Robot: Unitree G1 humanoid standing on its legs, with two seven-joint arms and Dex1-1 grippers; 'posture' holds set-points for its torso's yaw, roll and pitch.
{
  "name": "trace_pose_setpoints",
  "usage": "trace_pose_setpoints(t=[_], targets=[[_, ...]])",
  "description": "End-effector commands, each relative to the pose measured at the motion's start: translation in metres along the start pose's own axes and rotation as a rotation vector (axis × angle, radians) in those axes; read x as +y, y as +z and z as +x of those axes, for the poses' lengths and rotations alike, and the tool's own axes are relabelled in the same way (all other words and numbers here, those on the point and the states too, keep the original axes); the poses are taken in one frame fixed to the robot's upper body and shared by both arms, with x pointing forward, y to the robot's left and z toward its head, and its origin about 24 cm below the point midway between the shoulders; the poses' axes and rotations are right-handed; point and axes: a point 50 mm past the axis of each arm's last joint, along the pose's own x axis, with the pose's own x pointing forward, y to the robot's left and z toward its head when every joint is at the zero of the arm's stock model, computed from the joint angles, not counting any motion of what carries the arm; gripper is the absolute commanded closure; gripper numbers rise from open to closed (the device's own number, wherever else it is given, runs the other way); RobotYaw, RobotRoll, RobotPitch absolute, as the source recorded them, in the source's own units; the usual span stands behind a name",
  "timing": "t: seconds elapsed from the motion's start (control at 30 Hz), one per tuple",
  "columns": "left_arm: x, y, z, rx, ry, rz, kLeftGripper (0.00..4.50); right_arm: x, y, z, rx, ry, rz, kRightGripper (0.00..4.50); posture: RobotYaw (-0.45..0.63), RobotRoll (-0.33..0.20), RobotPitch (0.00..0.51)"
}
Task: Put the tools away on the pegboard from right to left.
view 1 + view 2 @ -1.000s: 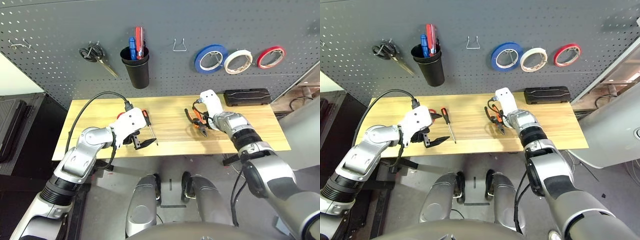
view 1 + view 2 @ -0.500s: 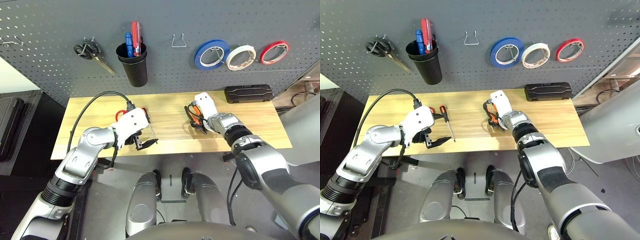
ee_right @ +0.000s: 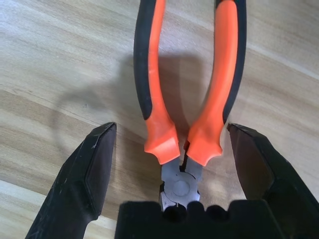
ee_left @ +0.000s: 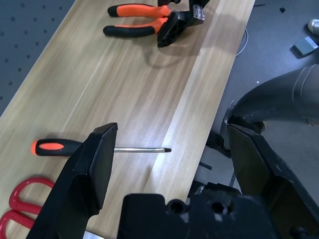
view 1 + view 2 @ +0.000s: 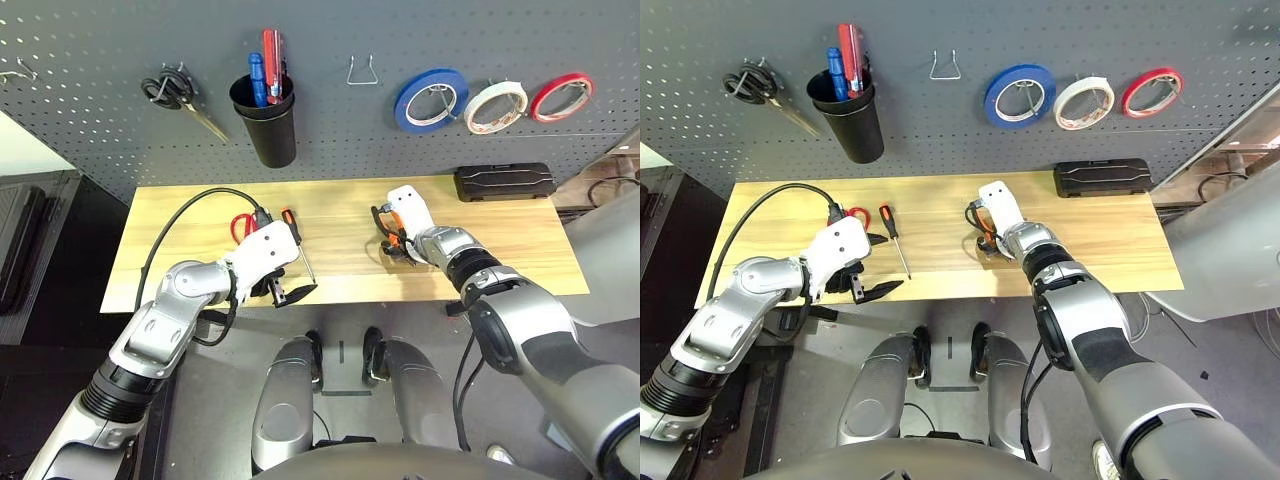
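My right gripper [image 3: 172,174] is spread wide, one finger on each side of the pliers [image 3: 192,94] lying flat on the table [image 5: 520,240], gripping nothing. My left gripper [image 4: 169,174], also wide and empty, hovers near the screwdriver [image 4: 94,148]. The pegboard [image 5: 330,140] stands at twelve o'clock.

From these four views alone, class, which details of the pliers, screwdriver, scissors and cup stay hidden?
- Pliers: right wrist view, nose hidden behind the right gripper; handle ends cut off by the edge.
- Red-handled scissors: left wrist view, blades cut off by the edge.
- Screwdriver: left wrist view, part of its shaft is behind a finger of the left gripper.
- Black cup: head views, tool tips hidden inside.
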Motion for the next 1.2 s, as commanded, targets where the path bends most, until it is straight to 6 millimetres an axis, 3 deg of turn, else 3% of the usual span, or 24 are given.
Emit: trace_pose_setpoints(t=[0.03,0.17,0.63,0.83,1.2], targets=[[-0.008,-0.001,0.003,0.001,-0.026,-0.012,0.0,0.001,-0.016,0.003,0.047,-0.012,-0.013,0.95,0.23,0.0,0.305],[-0.008,0.0,0.004,-0.003,-0.027,-0.013,0.0,-0.002,-0.018,0.003,0.035,-0.03,-0.04,2.35,0.22,0.0,0.304],[-0.001,0.005,0.005,-0.062,0.011,-0.029,0.0,-0.022,0.003,-0.012,-0.269,-0.065,-0.225,2.35,0.22,0.0,0.254],[0.006,0.021,-0.003,-0.207,0.062,-0.084,0.0,-0.028,0.007,-0.052,-0.609,-0.1,-0.296,2.35,0.21,0.0,0.228],[0.012,0.053,-0.026,-0.507,0.165,-0.128,0.0,-0.023,0.014,-0.122,-1.072,-0.109,-0.221,2.35,0.24,0.0,0.169]])
